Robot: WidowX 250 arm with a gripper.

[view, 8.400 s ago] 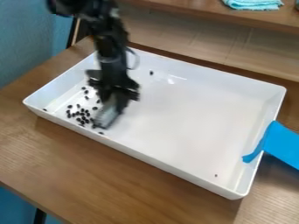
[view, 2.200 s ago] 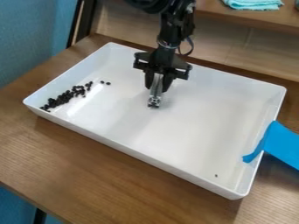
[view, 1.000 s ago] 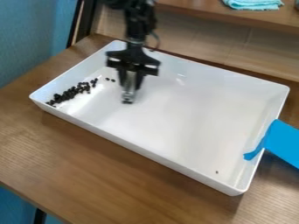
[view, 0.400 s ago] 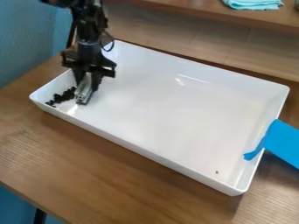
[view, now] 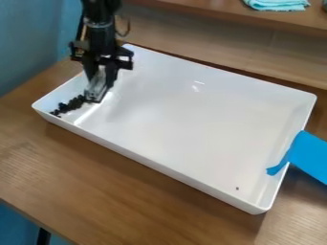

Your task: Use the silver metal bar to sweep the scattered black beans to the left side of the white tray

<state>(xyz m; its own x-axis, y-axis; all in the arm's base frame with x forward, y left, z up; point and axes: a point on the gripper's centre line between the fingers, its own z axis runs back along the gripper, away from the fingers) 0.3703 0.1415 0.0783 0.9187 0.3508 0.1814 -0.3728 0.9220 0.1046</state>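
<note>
The black gripper (view: 94, 99) hangs down over the left part of a white tray (view: 185, 125). Its tip is low, beside the upper right end of a cluster of small black beans (view: 70, 105). The cluster runs diagonally along the tray's left wall, down to the near left corner. Part of it may be hidden behind the gripper's tip. A single dark speck (view: 237, 188) lies near the tray's right front corner.
Blue tape (view: 308, 155) is stuck over the tray's right wall. A wooden table (view: 127, 201) bears the tray. Behind stands a wooden shelf (view: 211, 13) with a turquoise cloth (view: 277, 4). A blue wall is at the left.
Over the last second the gripper has moved left across the tray to the beans, then slightly back toward the far side. Earlier scattered beans now lie in a tighter cluster; the tray has shifted slightly.
</note>
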